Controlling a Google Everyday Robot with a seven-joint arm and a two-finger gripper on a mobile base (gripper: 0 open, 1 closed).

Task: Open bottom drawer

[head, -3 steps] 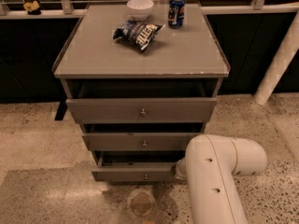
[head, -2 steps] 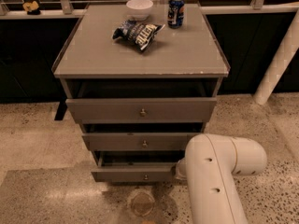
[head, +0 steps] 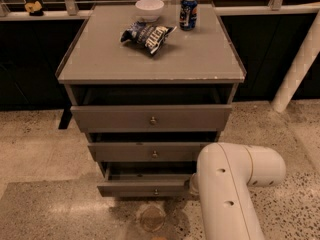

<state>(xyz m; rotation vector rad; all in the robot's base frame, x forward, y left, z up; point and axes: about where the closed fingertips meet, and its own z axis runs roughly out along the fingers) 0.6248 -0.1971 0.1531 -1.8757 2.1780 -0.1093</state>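
The bottom drawer (head: pixel 135 186) is the lowest and narrowest grey front of the cabinet, with a small brass knob (head: pixel 155 191) at its centre. A dark gap shows above its front, so it stands pulled out a little. My white arm (head: pixel 235 184) fills the lower right, and one of its joints sits against the drawer's right end. The gripper itself is hidden behind the arm, so I do not see its fingers.
The middle drawer (head: pixel 150 151) and top drawer (head: pixel 150 118) also show dark gaps above them. On the cabinet top (head: pixel 200 59) lie a chip bag (head: pixel 147 35), a white bowl (head: pixel 149 7) and a blue can (head: pixel 188 12). A white post (head: pixel 297 69) stands at the right. A round mark (head: pixel 151 218) is on the floor.
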